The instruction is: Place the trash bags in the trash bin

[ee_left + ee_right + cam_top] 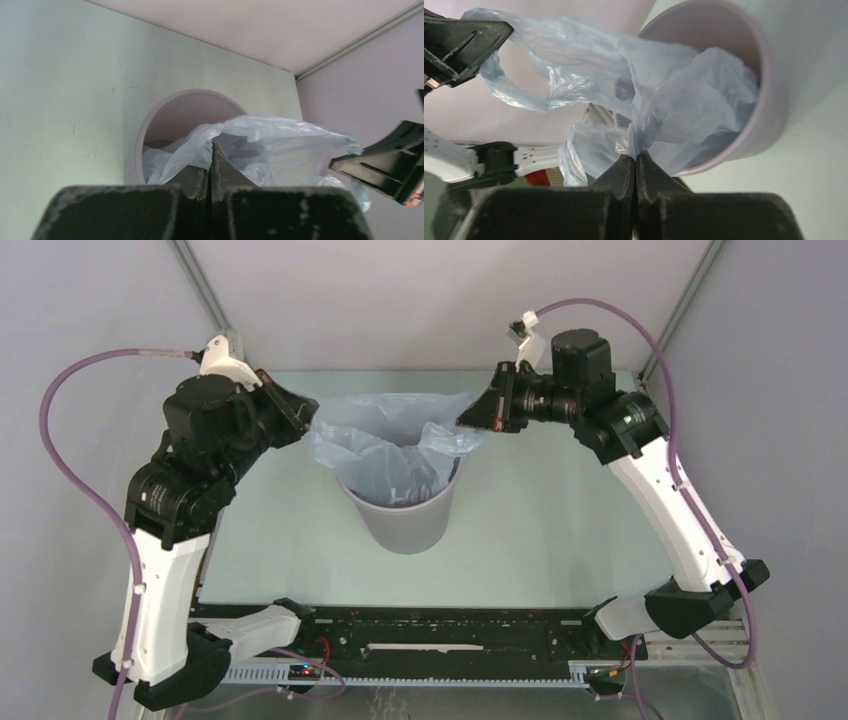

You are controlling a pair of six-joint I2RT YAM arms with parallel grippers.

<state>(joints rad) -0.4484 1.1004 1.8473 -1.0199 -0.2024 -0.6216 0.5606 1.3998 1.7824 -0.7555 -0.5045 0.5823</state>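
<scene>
The grey trash bin [405, 525] stands upright mid-table, with faint white lettering on the bag inside it. A pale-blue translucent trash bag [385, 445] hangs into the bin, its mouth stretched wide above the rim. My left gripper [308, 415] is shut on the bag's left edge, and my right gripper [468, 420] is shut on its right edge. In the left wrist view the film [270, 140] bunches at the closed left gripper [214, 146] over the bin [150, 117]. From the right wrist, the bag [664, 100] pinches into the shut right gripper [637, 154] beside the bin [769, 90].
The pale green table top [560, 530] runs between grey side walls and a back wall. A black rail [440, 630] with both arm bases lies along the near edge. Purple cables loop beside each arm.
</scene>
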